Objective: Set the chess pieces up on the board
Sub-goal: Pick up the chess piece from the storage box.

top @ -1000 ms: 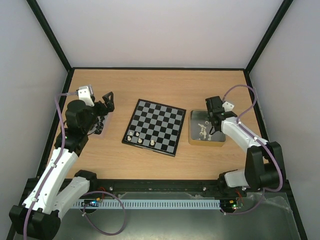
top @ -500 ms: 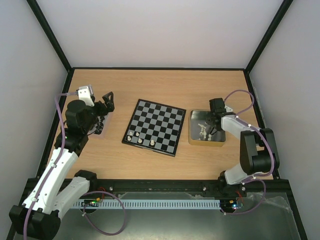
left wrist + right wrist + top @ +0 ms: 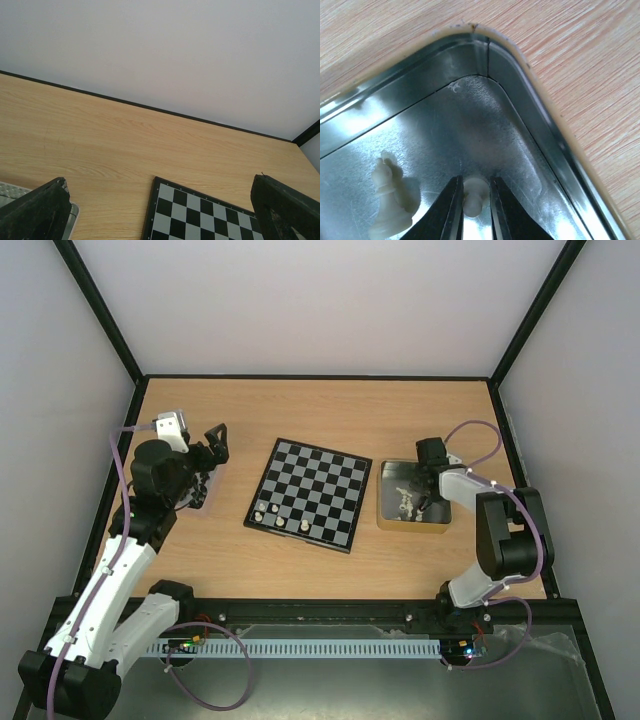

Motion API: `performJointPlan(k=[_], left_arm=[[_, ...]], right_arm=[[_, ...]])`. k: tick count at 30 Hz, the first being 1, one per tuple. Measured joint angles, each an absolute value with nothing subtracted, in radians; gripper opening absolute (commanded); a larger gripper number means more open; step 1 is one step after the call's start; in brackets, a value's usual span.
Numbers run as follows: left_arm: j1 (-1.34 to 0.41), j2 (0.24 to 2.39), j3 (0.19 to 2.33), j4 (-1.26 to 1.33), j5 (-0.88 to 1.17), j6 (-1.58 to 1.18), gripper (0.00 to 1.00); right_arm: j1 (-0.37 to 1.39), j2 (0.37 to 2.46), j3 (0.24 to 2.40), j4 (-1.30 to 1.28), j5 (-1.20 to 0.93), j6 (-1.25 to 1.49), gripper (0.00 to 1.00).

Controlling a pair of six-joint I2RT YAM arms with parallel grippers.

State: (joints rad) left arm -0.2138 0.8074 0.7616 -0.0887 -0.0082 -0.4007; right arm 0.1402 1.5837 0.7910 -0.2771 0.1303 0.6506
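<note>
Four placed: cream chess pieces stand on the board, close together in a loose row along its near-left edge.
Board: flat on the wooden table, set a little askew, between the two tins.
Right gripper: down inside the right tin, near one rounded corner; the jaws are narrow, pressed in on a cream pawn from both sides.
Cream pawn: between the two dark fingers, low against the shiny tin floor.
Second cream piece: lying on its side on the same tin floor, just left of the fingers and apart from them.
Left gripper: raised above the left tin, jaws spread wide, nothing between them.
Left tin: at the table's left side, well apart from the board and mostly hidden under the left arm.
</note>
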Motion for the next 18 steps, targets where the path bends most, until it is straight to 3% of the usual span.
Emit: performJointPlan(k=[9, 18], left_arm=[[-0.214, 0.807, 0.762, -0.089, -0.008, -0.401, 0.99], [-0.214, 0.807, 0.762, -0.089, -0.009, -0.401, 0.99]], right_arm=[[0.140, 1.578, 0.791, -0.266, 0.154, 0.623, 0.06], [0.178, 1.412, 0.801, -0.300, 0.153, 0.614, 0.06]])
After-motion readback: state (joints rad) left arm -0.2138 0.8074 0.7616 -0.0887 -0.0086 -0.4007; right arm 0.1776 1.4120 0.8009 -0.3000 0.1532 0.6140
